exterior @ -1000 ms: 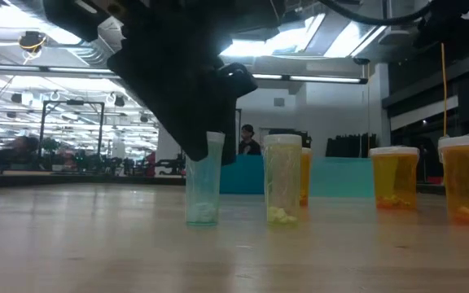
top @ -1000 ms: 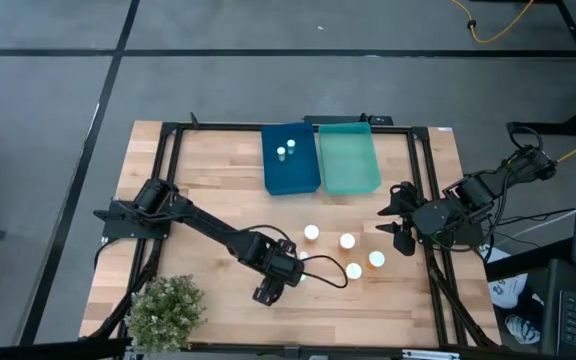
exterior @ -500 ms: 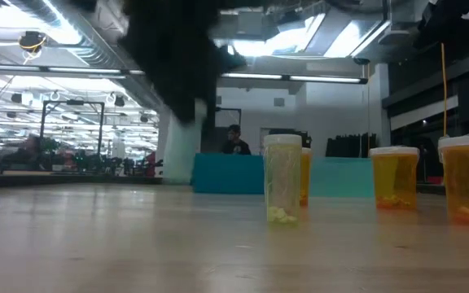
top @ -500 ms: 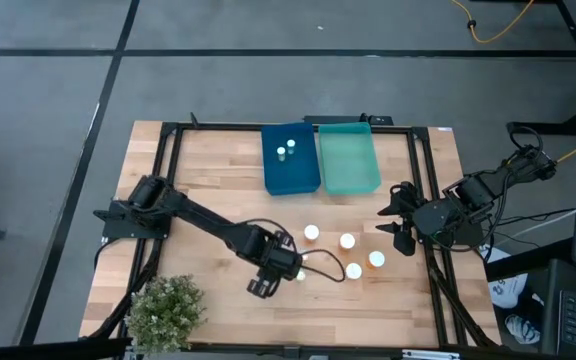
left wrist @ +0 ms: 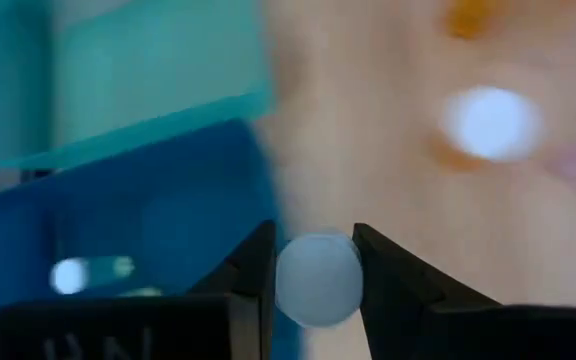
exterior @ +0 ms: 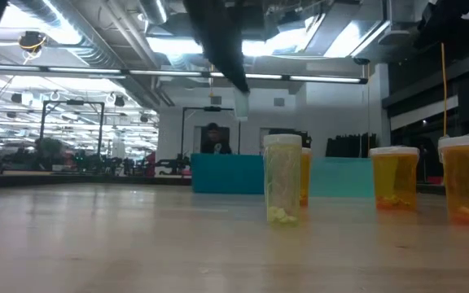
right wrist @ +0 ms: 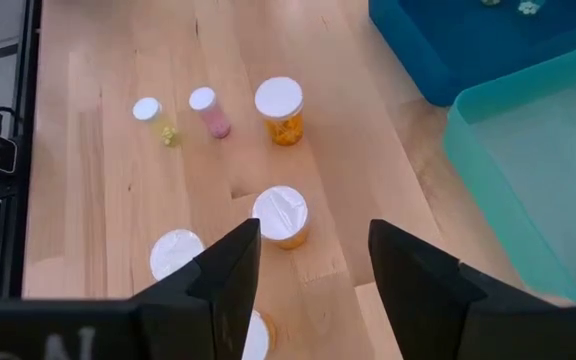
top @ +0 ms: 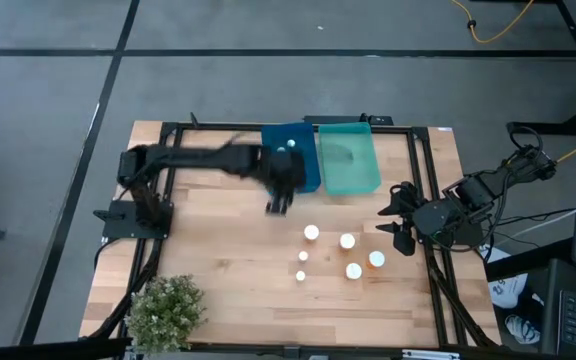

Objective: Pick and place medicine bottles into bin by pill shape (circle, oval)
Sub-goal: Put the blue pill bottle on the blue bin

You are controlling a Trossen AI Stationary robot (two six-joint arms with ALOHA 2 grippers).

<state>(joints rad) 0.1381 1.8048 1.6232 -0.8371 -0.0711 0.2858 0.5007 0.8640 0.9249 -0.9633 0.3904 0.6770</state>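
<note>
Bright overhead ceiling lights; heavy motion blur on left arm [top: 208, 160] and wrist view.

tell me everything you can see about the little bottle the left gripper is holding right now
The small bottle shows mostly as a round whitish cap, pinched on both sides between the left gripper's dark fingers. It looks like pale plastic. It hangs in the air over the near edge of the dark blue bin, touching nothing else. Its contents are not visible.

Two tiny bottles [right wrist: 148, 110] and amber bottles [right wrist: 279, 100] stand on the table [right wrist: 98, 200]; blue bin [right wrist: 448, 50] contents unclear.
</note>
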